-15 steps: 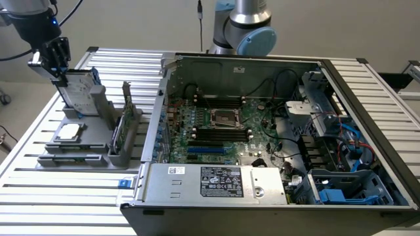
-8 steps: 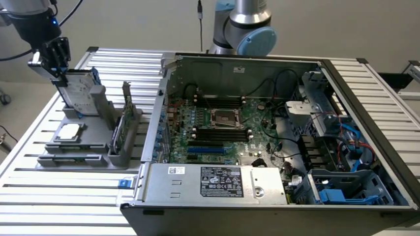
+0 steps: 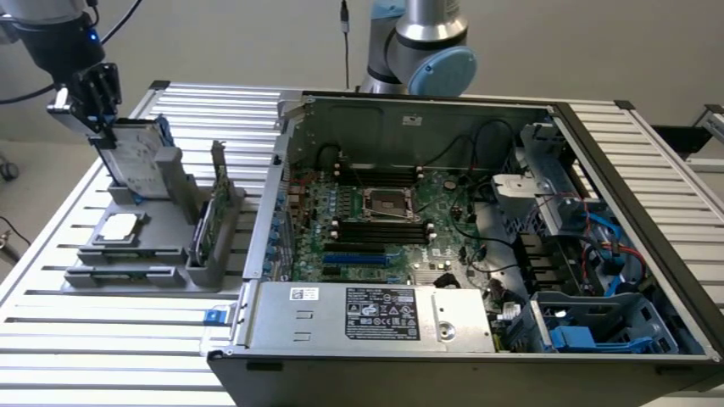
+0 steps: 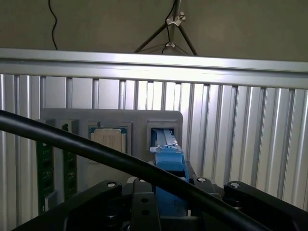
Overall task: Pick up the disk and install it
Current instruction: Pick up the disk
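Exterior view: the gripper (image 3: 104, 134) is clamped on the top edge of the disk (image 3: 142, 161), which stands tilted in the grey holder (image 3: 158, 225), its lower end hidden. Wrist view: a black cable (image 4: 96, 153) partly covers the disk's blue frame.

Silver-grey disk (image 3: 142, 159) with blue edging, grey holder (image 3: 169, 225), green motherboard (image 3: 436, 199), ribbed silver table (image 3: 102, 339).

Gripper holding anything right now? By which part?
Yes: the gripper is closed on the disk, gripping its blue-framed upper end.
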You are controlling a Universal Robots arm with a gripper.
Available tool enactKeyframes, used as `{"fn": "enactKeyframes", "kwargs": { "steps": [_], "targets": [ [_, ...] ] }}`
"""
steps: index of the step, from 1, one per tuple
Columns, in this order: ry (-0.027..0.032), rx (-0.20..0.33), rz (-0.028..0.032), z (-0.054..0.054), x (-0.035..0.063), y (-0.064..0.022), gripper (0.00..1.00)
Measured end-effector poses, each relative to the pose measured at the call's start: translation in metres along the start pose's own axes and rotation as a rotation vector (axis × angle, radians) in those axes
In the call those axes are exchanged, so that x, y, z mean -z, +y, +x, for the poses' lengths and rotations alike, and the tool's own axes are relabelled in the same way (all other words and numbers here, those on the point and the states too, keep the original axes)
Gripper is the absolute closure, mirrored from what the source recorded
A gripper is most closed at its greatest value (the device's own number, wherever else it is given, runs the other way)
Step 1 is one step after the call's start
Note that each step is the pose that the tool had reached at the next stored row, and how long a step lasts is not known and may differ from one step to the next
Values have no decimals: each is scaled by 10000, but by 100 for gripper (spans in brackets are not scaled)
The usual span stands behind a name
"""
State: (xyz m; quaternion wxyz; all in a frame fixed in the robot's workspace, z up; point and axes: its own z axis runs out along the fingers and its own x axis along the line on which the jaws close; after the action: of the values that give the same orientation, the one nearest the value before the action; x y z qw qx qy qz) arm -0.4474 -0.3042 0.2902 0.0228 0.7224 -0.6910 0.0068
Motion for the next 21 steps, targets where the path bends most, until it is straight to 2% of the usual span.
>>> {"fn": "enactKeyframes", "kwargs": {
  "steps": [4,7,21],
  "targets": [
    [4,0,1,2,75,2,68],
    [7,0,2,6,175,4,68],
    [9,-1,11,30,803,1,68]
  ]
}}
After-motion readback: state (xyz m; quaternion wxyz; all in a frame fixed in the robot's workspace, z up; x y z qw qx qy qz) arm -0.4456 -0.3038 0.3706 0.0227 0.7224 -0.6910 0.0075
